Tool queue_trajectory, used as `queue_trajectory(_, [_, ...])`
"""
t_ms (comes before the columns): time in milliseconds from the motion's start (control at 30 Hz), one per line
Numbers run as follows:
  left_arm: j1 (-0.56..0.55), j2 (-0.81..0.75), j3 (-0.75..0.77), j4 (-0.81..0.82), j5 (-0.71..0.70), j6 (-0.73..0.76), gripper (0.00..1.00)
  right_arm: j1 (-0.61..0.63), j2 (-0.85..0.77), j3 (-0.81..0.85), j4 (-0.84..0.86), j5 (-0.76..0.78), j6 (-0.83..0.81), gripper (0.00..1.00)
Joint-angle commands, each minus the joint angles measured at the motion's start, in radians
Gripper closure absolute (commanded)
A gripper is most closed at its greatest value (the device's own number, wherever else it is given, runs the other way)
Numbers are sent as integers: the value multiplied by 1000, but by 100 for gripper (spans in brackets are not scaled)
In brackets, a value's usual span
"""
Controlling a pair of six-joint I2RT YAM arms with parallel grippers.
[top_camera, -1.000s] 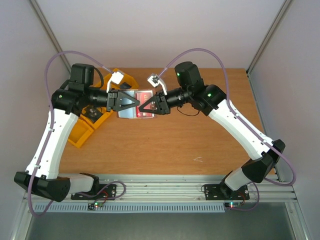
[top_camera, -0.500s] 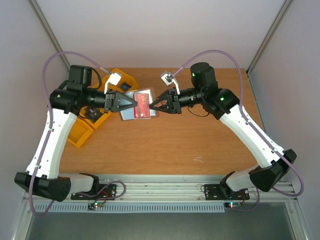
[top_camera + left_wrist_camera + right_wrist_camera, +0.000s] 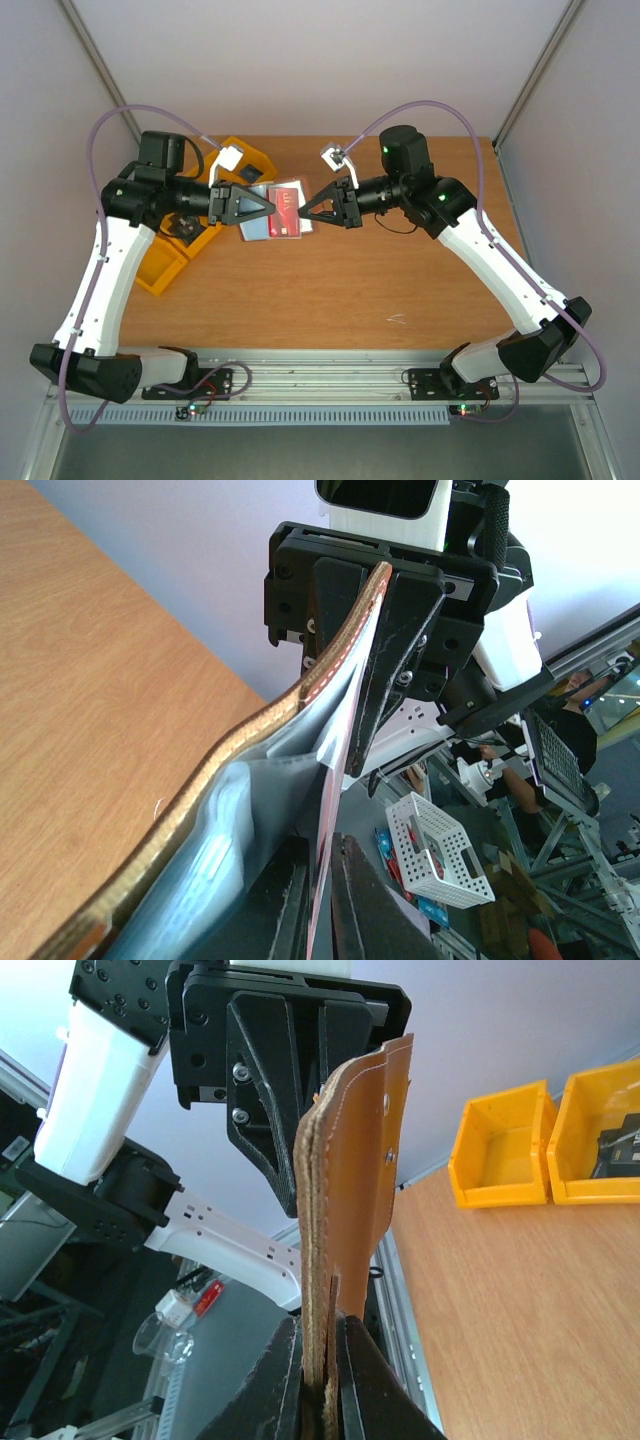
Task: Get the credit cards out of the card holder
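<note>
Brown leather is filling the right wrist view, where the right gripper point(image 3: 318, 1328) is clamping tight on one edge of the card holder point(image 3: 350, 1160), keeping it up in the air. The left gripper point(image 3: 320, 845) is pinching narrowly on a thin red card point(image 3: 287, 200) edge against the grey-blue lining. Below is lying a wooden table point(image 3: 330, 290), with yellow bins point(image 3: 500, 1145) at its far left and pale walls point(image 3: 300, 60) around.

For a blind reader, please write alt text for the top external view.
Above a wooden table, a robot's right gripper holds the open card holder while its left gripper pinches a red credit card in it. Yellow bins stand at left.
</note>
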Motion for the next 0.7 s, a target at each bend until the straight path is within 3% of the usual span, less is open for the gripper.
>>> queue_trajectory(0, [5, -21, -4, 31, 31, -21, 90, 3, -23, 2, 38, -28, 5, 99])
queue_trajectory(467, [11, -31, -10, -29, 8, 15, 83, -5, -35, 0, 21, -31, -9, 99])
queue_trajectory(667, [11, -33, -12, -47, 8, 15, 92, -12, -37, 0, 17, -35, -8, 99])
